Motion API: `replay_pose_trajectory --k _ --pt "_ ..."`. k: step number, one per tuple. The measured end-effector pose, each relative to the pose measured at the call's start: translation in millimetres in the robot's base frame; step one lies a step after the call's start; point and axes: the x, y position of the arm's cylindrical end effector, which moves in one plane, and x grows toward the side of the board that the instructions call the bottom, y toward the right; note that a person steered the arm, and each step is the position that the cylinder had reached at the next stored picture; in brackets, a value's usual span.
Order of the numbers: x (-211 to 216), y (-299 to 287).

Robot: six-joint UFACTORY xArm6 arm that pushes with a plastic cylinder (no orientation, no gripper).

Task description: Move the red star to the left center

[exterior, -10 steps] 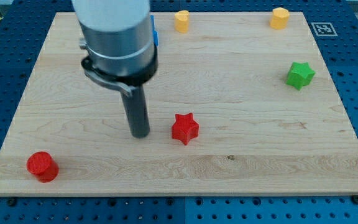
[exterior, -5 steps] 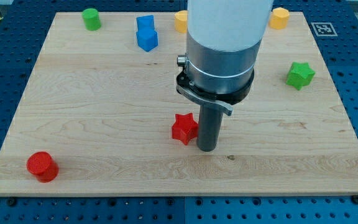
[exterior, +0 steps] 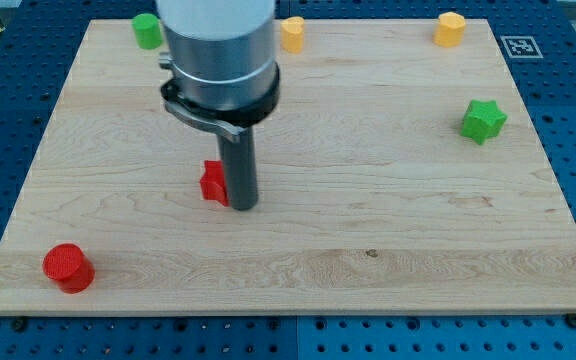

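Note:
The red star [exterior: 213, 183] lies on the wooden board [exterior: 388, 230], left of the middle, partly hidden behind my rod. My tip [exterior: 244, 207] rests on the board right against the star's right side, touching it. The arm's wide grey body rises above the rod and covers part of the board's top.
A red cylinder [exterior: 67, 267] stands at the bottom left corner. A green cylinder [exterior: 147, 29] is at the top left, partly behind the arm. Two yellow blocks [exterior: 293, 33] [exterior: 449, 28] sit along the top edge. A green star [exterior: 483, 120] is at the right.
My tip went from the star's left to its right side, then moved left, pushing the red star leftward and slightly up the view. The arm now hides the blue blocks.

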Motion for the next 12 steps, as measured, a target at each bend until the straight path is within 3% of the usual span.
replay_pose_trajectory --k 4,12 --pt "-68 -82" --pt "-67 -135"
